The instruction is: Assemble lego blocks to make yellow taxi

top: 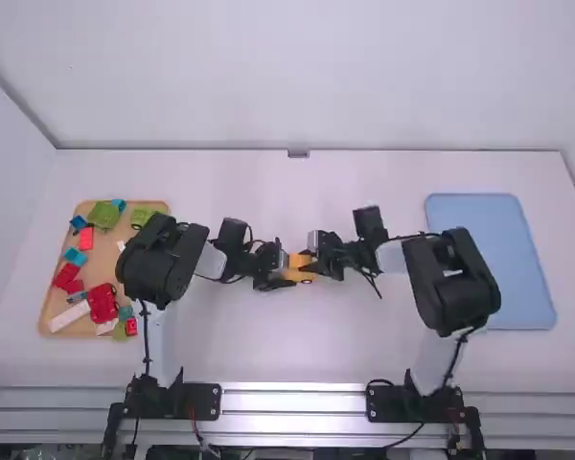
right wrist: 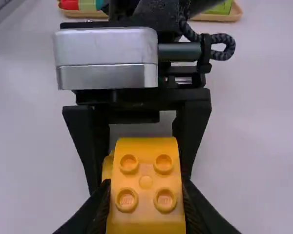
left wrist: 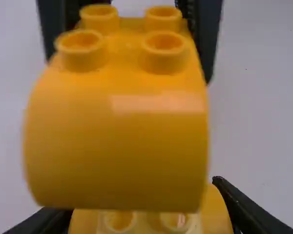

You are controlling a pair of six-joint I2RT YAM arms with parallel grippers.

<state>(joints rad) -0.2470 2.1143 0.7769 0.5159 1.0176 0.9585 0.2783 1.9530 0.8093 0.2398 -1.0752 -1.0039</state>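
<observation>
Curved yellow block [left wrist: 117, 141], four studs on top, rounded side facing the camera, between the dark fingers [left wrist: 209, 39] of the right gripper [top: 307, 262]. Lower yellow piece [left wrist: 215, 214] partly hidden by it, between the left gripper [top: 287, 271]'s own fingers; two studs visible, paler surface around them. Contact between the pieces unclear. Plain pale tabletop [left wrist: 263, 122] behind.

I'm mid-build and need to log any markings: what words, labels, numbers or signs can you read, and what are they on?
No readable text anywhere.
Curved yellow block: no lettering visible.
Lower yellow block: a pale patch with a reddish spot, too blurred to tell if it is print.
Loose blocks in the wooden tray: too small to read.
Blue tray: none visible.
</observation>
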